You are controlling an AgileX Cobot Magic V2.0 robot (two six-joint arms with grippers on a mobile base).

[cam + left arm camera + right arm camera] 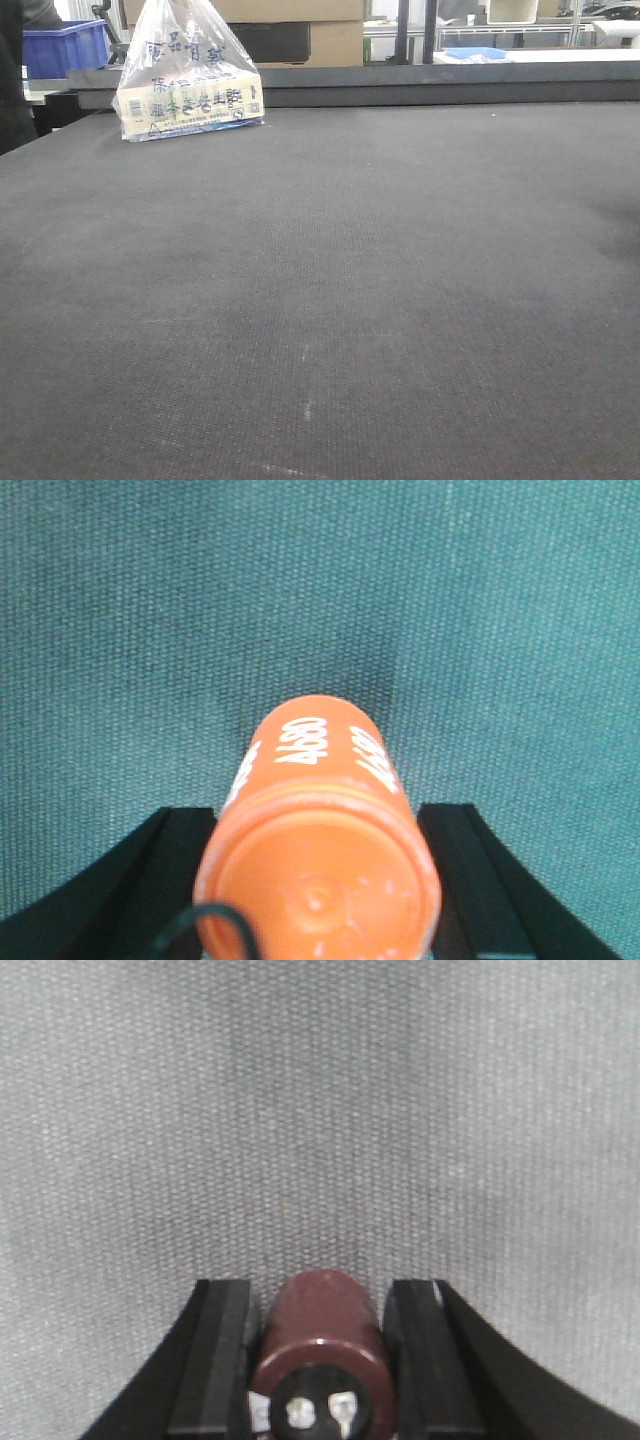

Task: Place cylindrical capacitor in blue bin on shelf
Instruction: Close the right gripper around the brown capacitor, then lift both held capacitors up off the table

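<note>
Between the black fingers of the right gripper [320, 1292] sits the cylindrical capacitor [322, 1335], clamped on both flanks. Its long axis runs out along the fingers and its two metal terminals face the wrist. Its sleeve is smooth, glossy maroon, and beneath the capacitor spreads coarse woven matting [320, 1110]. Apart from the capacitor, the left gripper [318, 815] pinches a smooth orange cylinder [320, 880] printed 4680. Well away from the capacitor, probably to its left, stands a blue bin [65, 48].
</note>
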